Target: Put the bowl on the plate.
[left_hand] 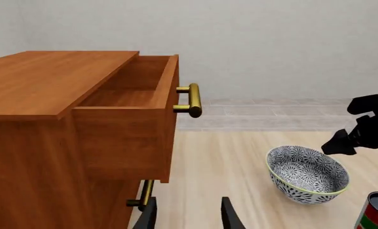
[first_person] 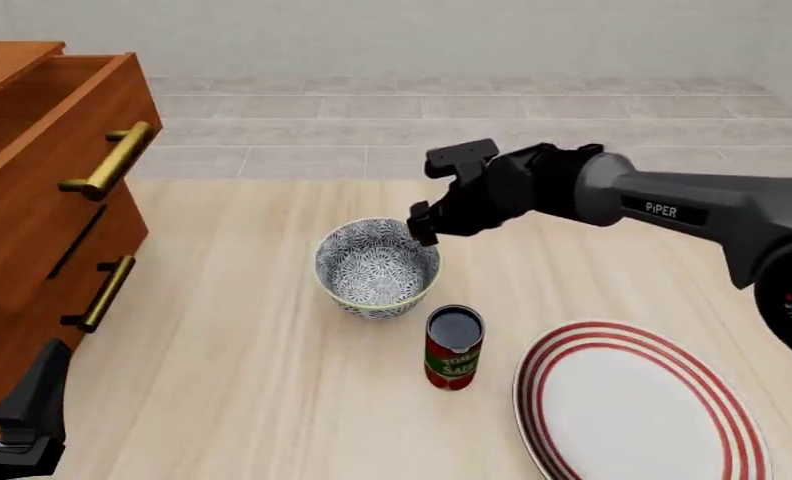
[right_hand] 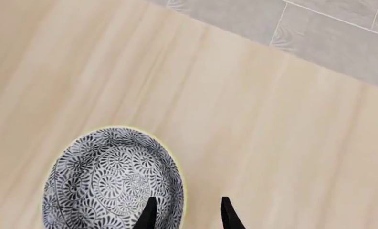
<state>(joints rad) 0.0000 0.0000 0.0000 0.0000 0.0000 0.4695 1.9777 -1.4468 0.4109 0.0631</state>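
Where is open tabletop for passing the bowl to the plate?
Bare tabletop runs between the dresser and the can. It is tight where the can stands between bowl and plate, right gripper at the bowl's rim.

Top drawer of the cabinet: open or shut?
Open. The top drawer is pulled out, its bare wooden inside showing in the left wrist view; the front view shows it sticking out too.

Reads "PiPER" in white letters on the dark right arm (first_person: 663, 210), just behind the right tool (first_person: 423, 222). Shows pale lettering on the red label of the can (first_person: 452, 350) near that tool, possibly "TOMATO" and "SAUCE", too blurred to be sure.
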